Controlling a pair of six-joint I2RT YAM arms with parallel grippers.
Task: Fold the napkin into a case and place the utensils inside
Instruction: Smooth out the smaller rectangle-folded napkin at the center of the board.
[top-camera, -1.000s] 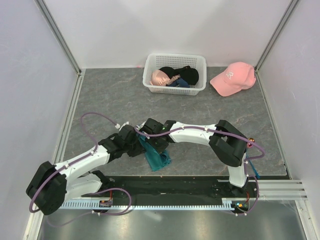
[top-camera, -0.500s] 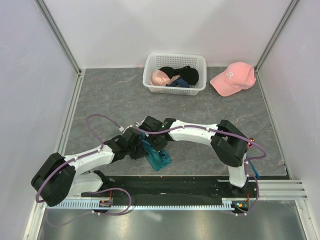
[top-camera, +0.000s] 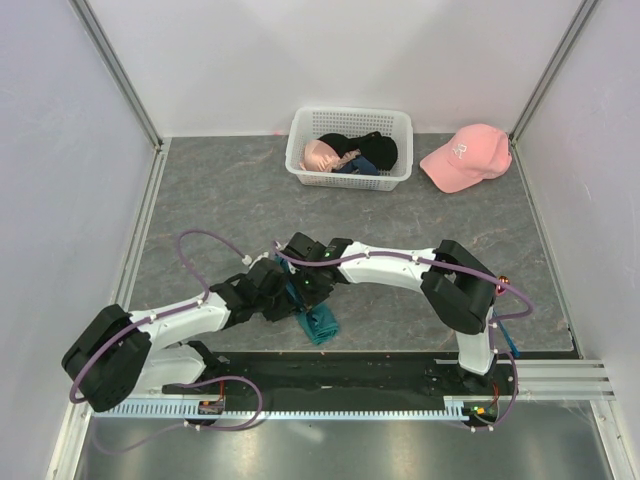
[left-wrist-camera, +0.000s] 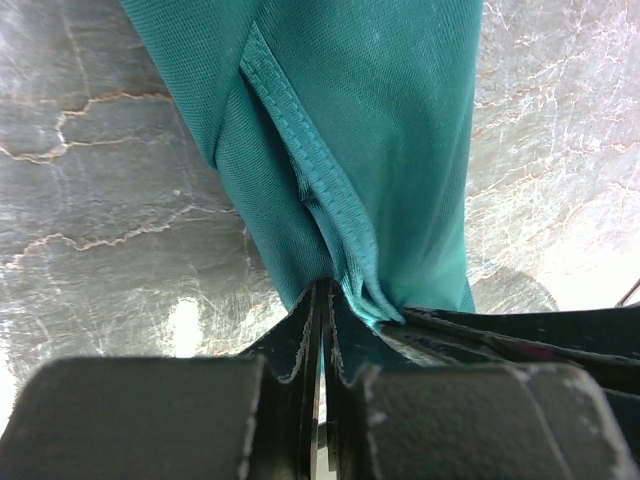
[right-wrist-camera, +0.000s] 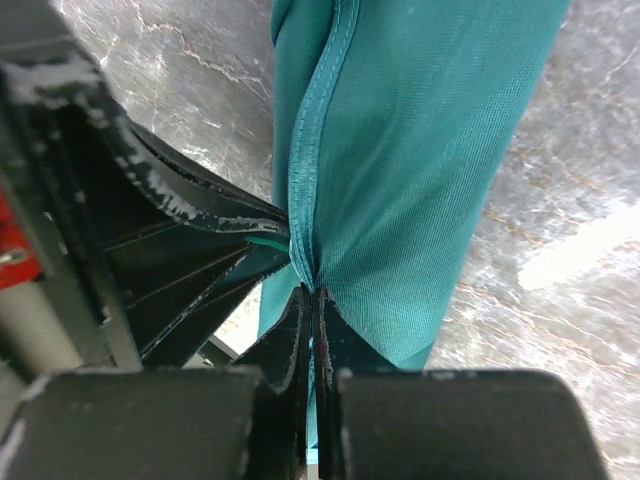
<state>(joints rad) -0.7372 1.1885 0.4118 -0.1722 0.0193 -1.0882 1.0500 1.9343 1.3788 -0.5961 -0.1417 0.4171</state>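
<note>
Front middle of bench (top-camera: 220, 200): napkin (top-camera: 320, 325), left claw (left-wrist-camera: 322, 300) and right claw (right-wrist-camera: 308, 300) together around its middle. Back: basket (top-camera: 345, 181) holding clothes (top-camera: 368, 150), cap (top-camera: 463, 155) to its right.

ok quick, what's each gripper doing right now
left gripper: closed, pinching the hem of the napkin
right gripper: closed, pinching the same napkin along its seam
</note>
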